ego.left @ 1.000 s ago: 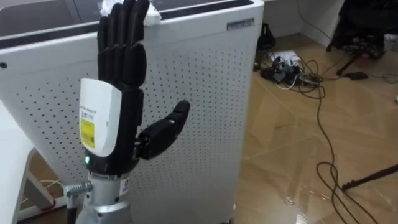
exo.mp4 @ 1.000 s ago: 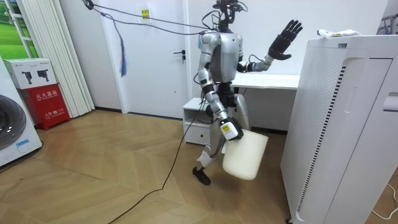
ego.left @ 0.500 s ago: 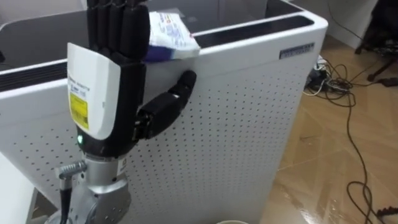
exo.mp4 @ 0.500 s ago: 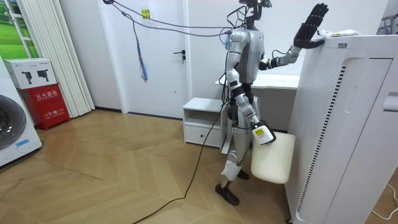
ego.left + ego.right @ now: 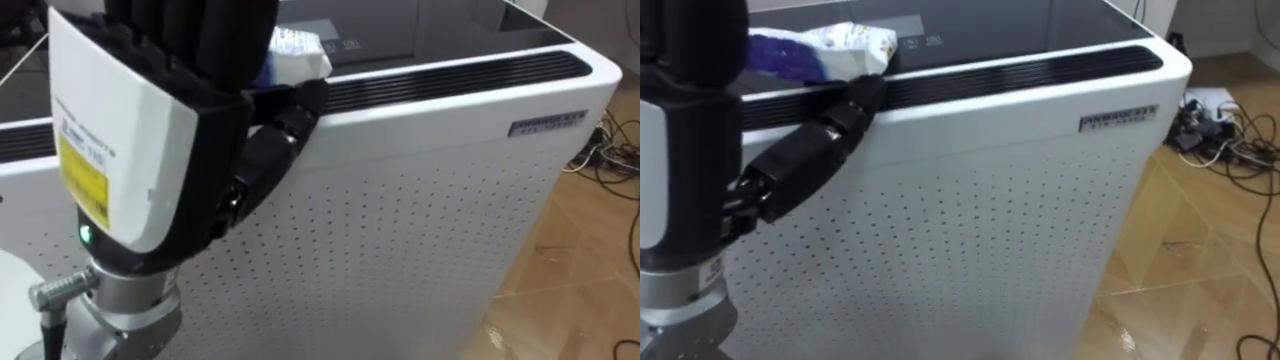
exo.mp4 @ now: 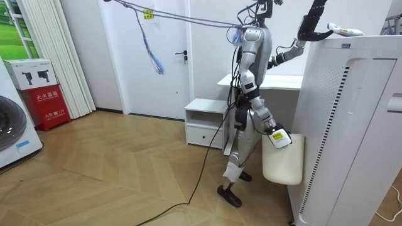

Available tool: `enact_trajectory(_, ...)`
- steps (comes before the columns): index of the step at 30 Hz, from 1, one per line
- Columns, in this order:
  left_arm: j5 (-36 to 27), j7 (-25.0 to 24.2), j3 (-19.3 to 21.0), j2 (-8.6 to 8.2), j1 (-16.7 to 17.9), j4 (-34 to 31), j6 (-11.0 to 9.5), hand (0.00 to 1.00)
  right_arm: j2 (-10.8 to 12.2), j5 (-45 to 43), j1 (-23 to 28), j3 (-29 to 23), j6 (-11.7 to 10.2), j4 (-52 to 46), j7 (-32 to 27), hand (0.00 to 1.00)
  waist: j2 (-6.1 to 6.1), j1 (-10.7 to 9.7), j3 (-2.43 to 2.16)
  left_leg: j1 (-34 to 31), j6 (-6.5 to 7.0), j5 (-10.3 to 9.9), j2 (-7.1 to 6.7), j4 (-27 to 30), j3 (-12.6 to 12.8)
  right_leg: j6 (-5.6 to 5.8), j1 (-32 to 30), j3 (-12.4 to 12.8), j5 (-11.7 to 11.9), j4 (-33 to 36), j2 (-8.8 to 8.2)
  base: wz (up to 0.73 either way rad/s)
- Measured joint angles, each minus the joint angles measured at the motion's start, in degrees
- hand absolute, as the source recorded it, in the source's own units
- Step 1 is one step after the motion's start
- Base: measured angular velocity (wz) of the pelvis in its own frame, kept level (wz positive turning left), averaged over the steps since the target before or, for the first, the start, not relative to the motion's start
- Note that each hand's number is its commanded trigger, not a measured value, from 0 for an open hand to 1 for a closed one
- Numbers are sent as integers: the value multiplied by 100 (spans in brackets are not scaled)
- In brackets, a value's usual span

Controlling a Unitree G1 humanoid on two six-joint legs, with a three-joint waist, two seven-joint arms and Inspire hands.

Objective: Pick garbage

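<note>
Your left hand (image 5: 130, 170) is raised at the front top edge of the purifier (image 5: 430, 230), back of the hand to the head camera. The fingers (image 5: 190, 30) are straight and side by side, pointing up, clamped on nothing. The thumb (image 5: 805, 155) sticks out to the right with its tip at the black vent strip (image 5: 1020, 72) along the front of the top; touching or just above it, you can't tell. The garbage is a crumpled white-and-blue wrapper (image 5: 855, 42) lying on the purifier's top just behind that strip, at the left of what the eye views show. The fingers cover its left end from the head camera, so contact can't be read. In the room view the hand stands over the top's near edge and the wrapper lies flat just beyond it. Your right hand (image 6: 277, 137) is low at the robot's side, at the rim of a white bin (image 6: 282, 162) that hangs off the floor, just beside the purifier's front face; how it grips I can't tell. Edges: rounded white front rim, then the vent strip, then a dark glossy panel (image 5: 980, 25) running back, flat and open to the right of the wrapper. The robot stands right up at the purifier with a white tabletop (image 6: 264, 80) behind it. The wood floor (image 6: 113, 169) on the room view's left is open. In the eye views, loose cables (image 5: 1225, 130) lie on the floor right of the purifier.
</note>
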Motion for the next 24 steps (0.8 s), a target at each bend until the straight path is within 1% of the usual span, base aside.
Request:
enact_trajectory(1, -1, -35, 1, 0, 30, -9, 8, 100, 0, -41, 0, 0, 0, 0, 15, 100, 1, 5, -1, 17, 0, 0, 0, -5, 0, 0, 10, 2, 0, 1, 1, 0)
enact_trajectory(3, -2, -156, 1, 16, 243, -61, 16, 100, -7, -69, 1, 1, 0, 0, 106, 100, 14, 49, -7, 58, -11, 9, 5, -70, -1, 0, 20, 12, 0, -3, 11, 0)
enact_trajectory(4, -1, -198, 1, 30, 294, -79, 24, 100, -13, -69, 1, 1, 0, 0, 122, 100, 18, 60, -9, 58, -12, 10, 6, -73, -2, 0, 20, 13, 0, -9, 13, 0)
enact_trajectory(5, -1, -267, 0, 72, 380, -124, 35, 100, -25, -68, 1, 1, 0, 0, 146, 100, 25, 67, -14, 58, -14, 11, 8, -83, -7, 0, 22, 11, 0, -23, 18, 0)
enact_trajectory(7, -1, -365, 0, 144, 442, -169, 52, 100, -39, -69, 0, 1, 0, 0, 204, 100, 37, 67, -22, 53, -16, 13, 6, -89, -33, -10, 54, 0, 7, -84, 25, 6)
enact_trajectory(9, -1, -489, 0, 237, 570, -231, 73, 100, -39, -69, 2, 1, 0, 19, 245, 100, 72, 64, -26, 83, -16, 13, 7, -90, -58, -11, 107, -3, 8, -105, 30, 6)
enact_trajectory(11, -1, -580, 0, 238, 649, -232, 96, 100, -45, -68, 2, 1, 0, 20, 248, 100, 104, 62, -37, 83, -18, 14, 6, -93, -78, -11, 114, -11, 7, -107, 32, 5)
enact_trajectory(13, -30, -608, 0, 239, 730, -232, 99, 100, -50, -66, 2, 1, 0, 19, 250, 100, 134, 63, -38, 77, -30, 21, -2, -100, -127, -11, 116, -24, 7, -106, 32, 9)
enact_trajectory(15, -135, -634, 1, 216, 779, -247, 98, 100, -61, -63, 4, -1, 0, 10, 254, 100, 152, 34, -47, 80, -43, 30, 4, -114, -142, -11, 123, -86, 7, -105, 34, 6)
enact_trajectory(19, -132, -832, -3, 215, 849, -248, 92, 100, -91, -62, 4, -2, -1, -22, 256, 100, 165, 33, -56, 96, -58, 64, 7, -156, -143, -15, 123, -88, 9, -98, 34, 0)
enact_trajectory(21, -132, -934, -3, 215, 882, -246, 92, 100, -106, -62, 4, -4, -1, -23, 256, 100, 160, 29, -52, 95, -63, 72, 11, -157, -145, -24, 121, -90, 15, -94, 38, 0)
enact_trajectory(24, -132, -940, -3, 212, 989, -246, 84, 100, -114, -62, 4, -11, -1, -24, 259, 100, 147, 17, -44, 91, -62, 73, 11, -162, -144, -27, 116, -90, 17, -86, 38, 0)
